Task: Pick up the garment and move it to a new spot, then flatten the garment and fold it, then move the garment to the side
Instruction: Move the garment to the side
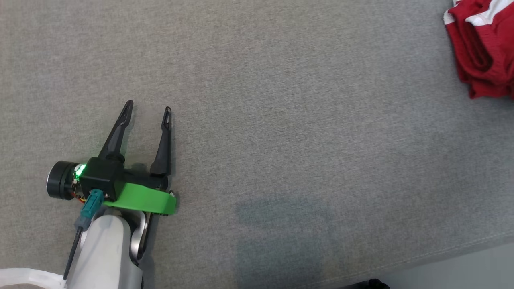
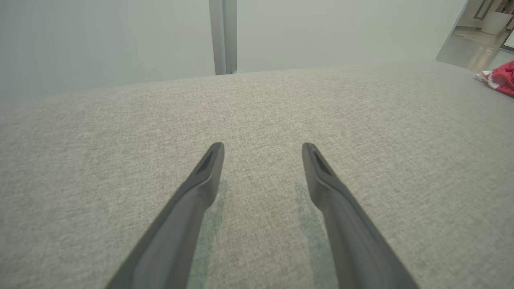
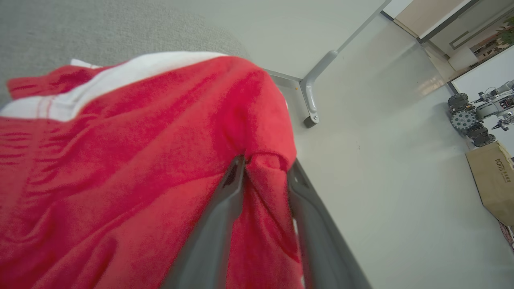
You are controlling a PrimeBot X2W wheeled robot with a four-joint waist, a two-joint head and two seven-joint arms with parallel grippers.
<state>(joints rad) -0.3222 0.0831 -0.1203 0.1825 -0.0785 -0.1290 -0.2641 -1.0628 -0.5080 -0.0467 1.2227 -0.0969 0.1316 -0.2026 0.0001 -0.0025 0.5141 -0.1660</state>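
The red garment (image 1: 482,48) with white trim lies bunched at the far right edge of the grey cushion (image 1: 281,120), partly cut off by the head view. It appears small and far off at the right (image 2: 502,76) in the left wrist view. In the right wrist view the garment (image 3: 140,160) looms close, and my right gripper (image 3: 266,160) has its jaws parted, with a fold of red cloth lying between the fingers. My left gripper (image 1: 148,106) moves open and empty just over the cushion at the lower left, far from the cloth, with its fingers (image 2: 200,188) spread over bare fabric.
The cushion's front edge (image 1: 441,257) runs along the lower right, with pale floor beyond it. Past the garment stand a metal leg (image 3: 311,96), a cardboard box (image 3: 494,180) and a wheeled machine (image 3: 470,120). A pale wall (image 2: 120,36) rises behind the cushion.
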